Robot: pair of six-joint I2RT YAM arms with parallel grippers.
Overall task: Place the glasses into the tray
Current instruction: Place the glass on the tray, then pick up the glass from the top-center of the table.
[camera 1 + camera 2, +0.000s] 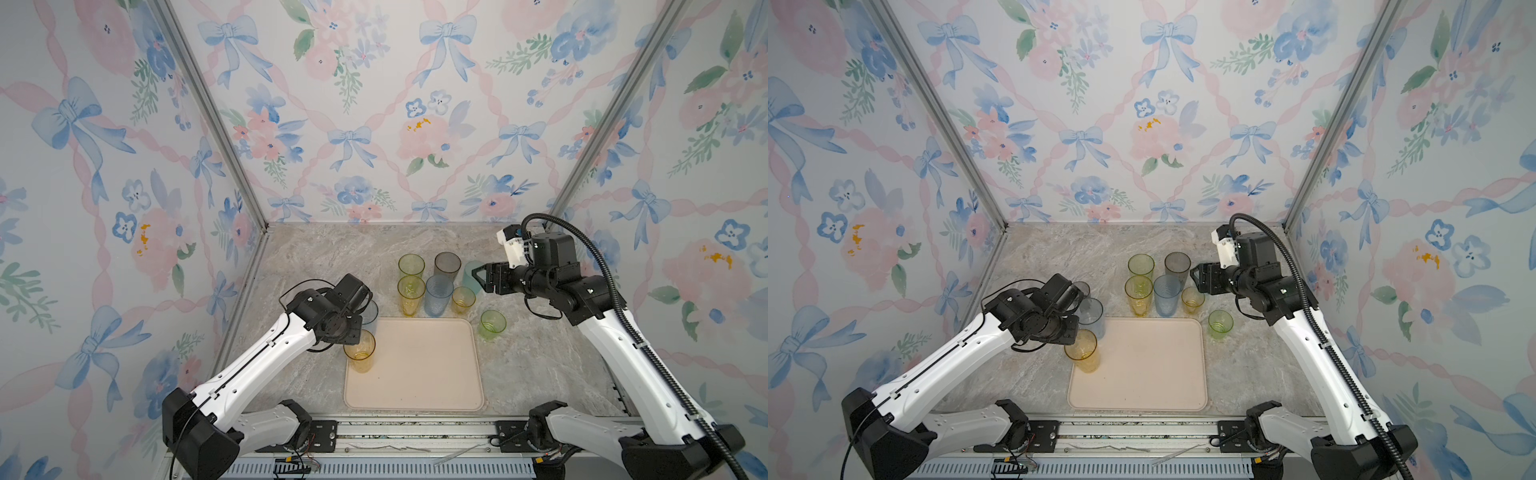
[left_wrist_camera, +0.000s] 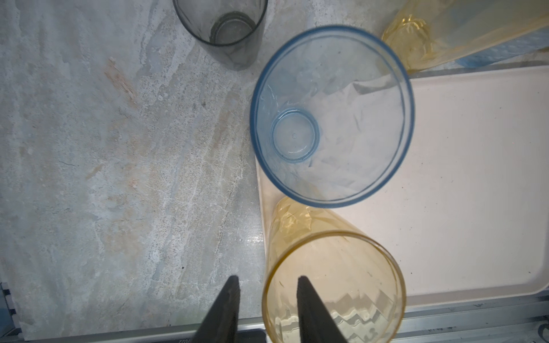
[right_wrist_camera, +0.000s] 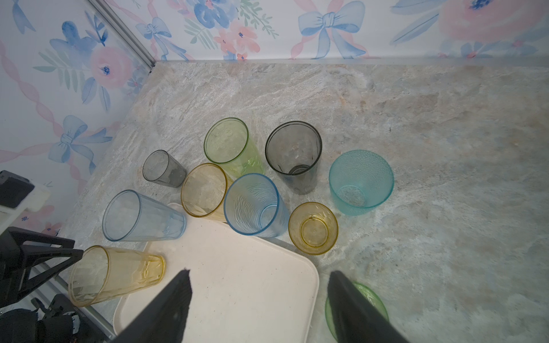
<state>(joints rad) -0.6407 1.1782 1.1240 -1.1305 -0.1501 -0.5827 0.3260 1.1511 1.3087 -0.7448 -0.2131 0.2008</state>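
Inside tray (image 1: 415, 365), by left rim, one amber tumbler (image 1: 360, 351), upright

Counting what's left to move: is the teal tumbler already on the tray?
No, the teal tumbler stands on the marble counter, apart from the tray.

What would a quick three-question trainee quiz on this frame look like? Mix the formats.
1. True or false: the right gripper is holding a glass.
2. Which glass stands in the flat cream rectangular tray? A) the tall amber translucent tumbler; B) a tall smoky-grey tumbler; C) a short teal tumbler.
3. Fill in: the short translucent tumbler standing alone on the marble-patterned table, off the tray's far corner on the right arm's side, is tinted ___.

Key: 1) False: its jaws are open with nothing between them. 2) A. 3) Green.
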